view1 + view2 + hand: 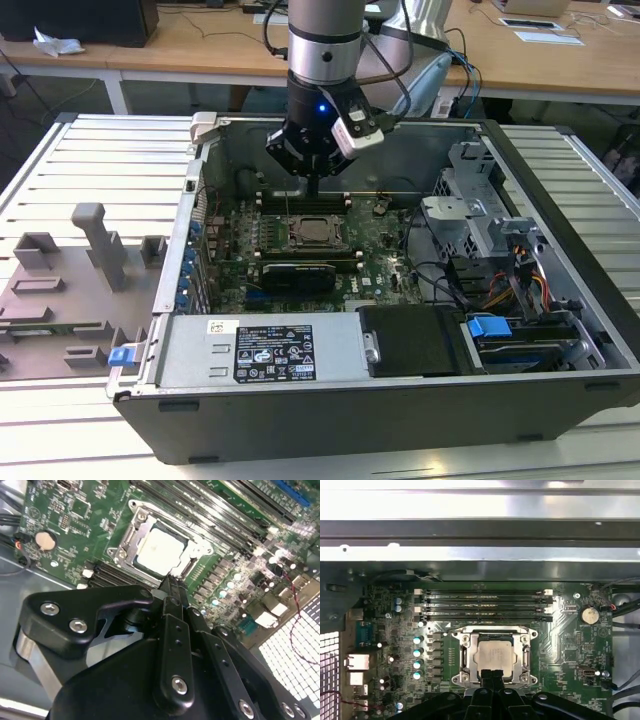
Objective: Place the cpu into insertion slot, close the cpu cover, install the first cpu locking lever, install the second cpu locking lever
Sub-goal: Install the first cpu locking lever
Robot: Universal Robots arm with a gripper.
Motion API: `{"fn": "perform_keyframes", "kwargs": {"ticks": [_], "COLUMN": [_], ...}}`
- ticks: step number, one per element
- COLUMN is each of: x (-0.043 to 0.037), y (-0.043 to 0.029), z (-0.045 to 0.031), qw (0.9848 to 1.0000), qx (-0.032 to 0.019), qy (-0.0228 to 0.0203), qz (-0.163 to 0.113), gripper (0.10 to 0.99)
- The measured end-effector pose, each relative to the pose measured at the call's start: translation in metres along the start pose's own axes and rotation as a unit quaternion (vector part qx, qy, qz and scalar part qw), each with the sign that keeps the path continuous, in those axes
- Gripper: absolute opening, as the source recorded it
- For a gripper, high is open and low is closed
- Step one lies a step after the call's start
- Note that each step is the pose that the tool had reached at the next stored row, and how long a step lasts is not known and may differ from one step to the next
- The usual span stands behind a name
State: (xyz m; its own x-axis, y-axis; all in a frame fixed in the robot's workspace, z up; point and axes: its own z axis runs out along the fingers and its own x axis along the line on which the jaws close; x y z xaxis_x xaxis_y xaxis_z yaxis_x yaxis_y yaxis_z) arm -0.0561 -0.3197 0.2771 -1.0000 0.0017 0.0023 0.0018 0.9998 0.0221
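Note:
The cpu (493, 655) lies flat in its socket on the green motherboard (560, 645), its silver-grey top facing up (160, 550). The cpu cover (465, 652) lies down around it as a silvery frame (131, 532), the chip showing through its window. My gripper (490, 674) hangs just above the socket's near edge, fingers pressed together and holding nothing (170, 582). In the exterior view the gripper (312, 186) hovers inside the open computer case, a little above the cpu (313, 232).
Black memory slots (485, 605) run beside the socket, with a coin battery (590, 615) nearby. The case holds a power supply (270, 350), a drive cage (480, 215) and cables (520, 285). A grey fixture (90, 260) stands at the exterior view's left.

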Motion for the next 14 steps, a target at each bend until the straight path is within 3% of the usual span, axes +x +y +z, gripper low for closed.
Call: {"fn": "perform_keyframes", "kwargs": {"ticks": [10,14], "x": [0.0218,0.0359], "y": [0.0,0.0006], "z": [0.001,0.0028], "qw": [1.0,1.0], "qx": [-0.0001,-0.0001], "qy": [0.0,0.0], "qz": [0.0,0.0], "gripper": [0.106,0.106]}}
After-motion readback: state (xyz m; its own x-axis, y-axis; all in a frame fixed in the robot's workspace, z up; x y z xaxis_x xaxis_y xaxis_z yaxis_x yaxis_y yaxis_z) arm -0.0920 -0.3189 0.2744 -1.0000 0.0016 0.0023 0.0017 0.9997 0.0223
